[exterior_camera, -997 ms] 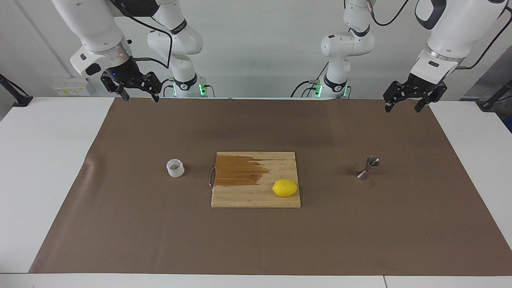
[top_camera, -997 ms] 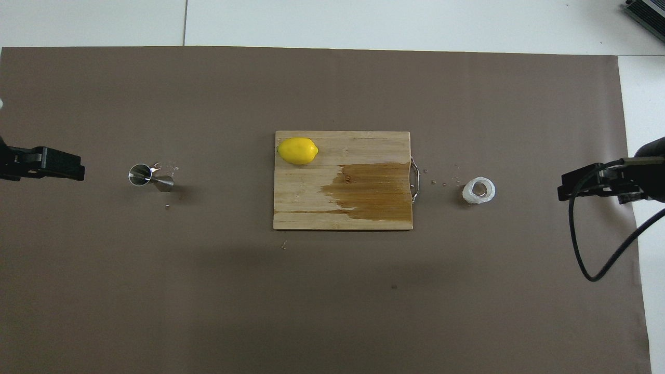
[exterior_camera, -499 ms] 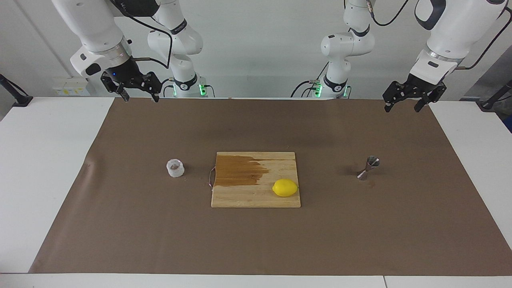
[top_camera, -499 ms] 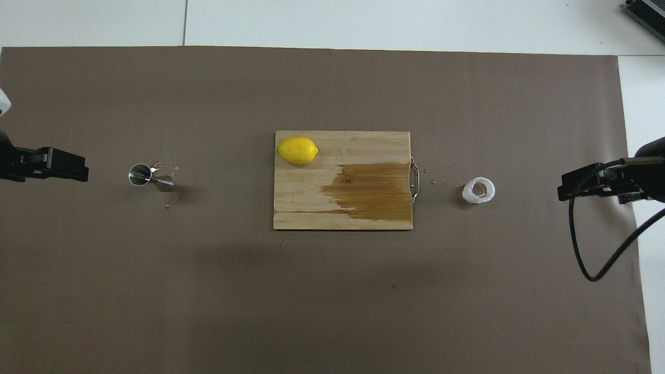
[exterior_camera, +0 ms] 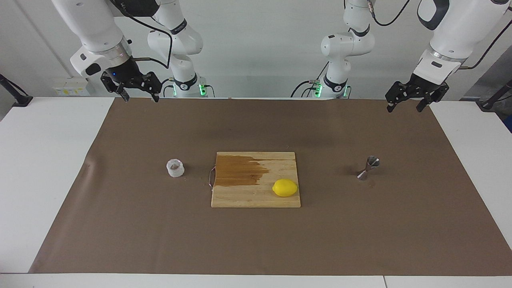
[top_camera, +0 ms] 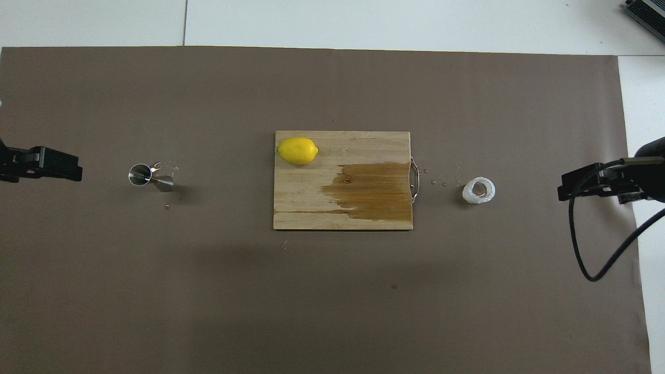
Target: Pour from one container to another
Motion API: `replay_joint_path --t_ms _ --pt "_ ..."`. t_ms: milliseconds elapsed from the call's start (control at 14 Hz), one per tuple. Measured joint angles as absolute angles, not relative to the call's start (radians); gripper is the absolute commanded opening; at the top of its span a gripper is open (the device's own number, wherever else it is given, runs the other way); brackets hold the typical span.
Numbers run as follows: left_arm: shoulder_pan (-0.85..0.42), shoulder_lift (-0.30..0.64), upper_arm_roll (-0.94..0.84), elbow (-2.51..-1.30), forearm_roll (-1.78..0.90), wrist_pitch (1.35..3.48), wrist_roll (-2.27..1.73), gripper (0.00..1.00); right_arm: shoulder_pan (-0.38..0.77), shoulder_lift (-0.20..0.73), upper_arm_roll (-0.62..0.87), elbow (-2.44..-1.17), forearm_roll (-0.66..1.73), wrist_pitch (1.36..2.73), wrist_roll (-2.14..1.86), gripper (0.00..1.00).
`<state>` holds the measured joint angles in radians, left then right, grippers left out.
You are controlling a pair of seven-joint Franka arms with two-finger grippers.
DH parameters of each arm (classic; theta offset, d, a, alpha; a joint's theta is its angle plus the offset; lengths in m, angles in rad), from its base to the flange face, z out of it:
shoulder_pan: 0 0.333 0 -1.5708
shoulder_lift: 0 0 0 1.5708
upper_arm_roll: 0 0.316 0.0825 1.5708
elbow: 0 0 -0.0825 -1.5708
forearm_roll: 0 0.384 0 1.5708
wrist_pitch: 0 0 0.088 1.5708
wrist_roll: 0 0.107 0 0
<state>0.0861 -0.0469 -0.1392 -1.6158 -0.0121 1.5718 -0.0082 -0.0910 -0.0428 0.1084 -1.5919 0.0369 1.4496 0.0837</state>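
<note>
Lemon (exterior_camera: pixel 285 187) (on wet board (exterior_camera: pixel 256 196)) sits between cup (exterior_camera: pixel 175 168) and jigger (exterior_camera: pixel 369 167).

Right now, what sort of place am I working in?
Likely a lab bench staged as a kitchen or bar: brown table cover, wet cutting board with a lemon, steel jigger.
</note>
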Motion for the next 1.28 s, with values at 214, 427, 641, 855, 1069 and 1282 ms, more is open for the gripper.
replay_joint_path --t_ms 214,427,641,855,1069,1282 --pt "0.086 -0.048 -0.140 -1.630 -0.012 1.573 -0.014 1.00 -0.091 -0.043 0.108 -1.592 0.037 1.450 0.084 1.00" --pt "0.080 -0.062 -0.149 -1.695 -0.019 1.632 -0.018 1.00 -0.091 -0.043 0.108 -1.592 0.037 1.450 0.084 1.00" --pt "0.068 -0.078 -0.151 -1.739 -0.020 1.663 -0.018 1.00 -0.091 -0.043 0.108 -1.592 0.037 1.450 0.084 1.00" --pt "0.069 -0.096 -0.149 -1.773 -0.021 1.707 -0.018 1.00 -0.091 -0.043 0.108 -1.592 0.037 1.450 0.084 1.00" --pt "0.073 -0.119 -0.135 -1.836 -0.023 1.736 -0.021 1.00 -0.091 -0.043 0.108 -1.592 0.037 1.450 0.084 1.00" --pt "0.097 -0.120 -0.126 -1.883 -0.099 1.726 -0.093 1.00 -0.091 -0.043 0.108 -1.592 0.037 1.450 0.084 1.00"
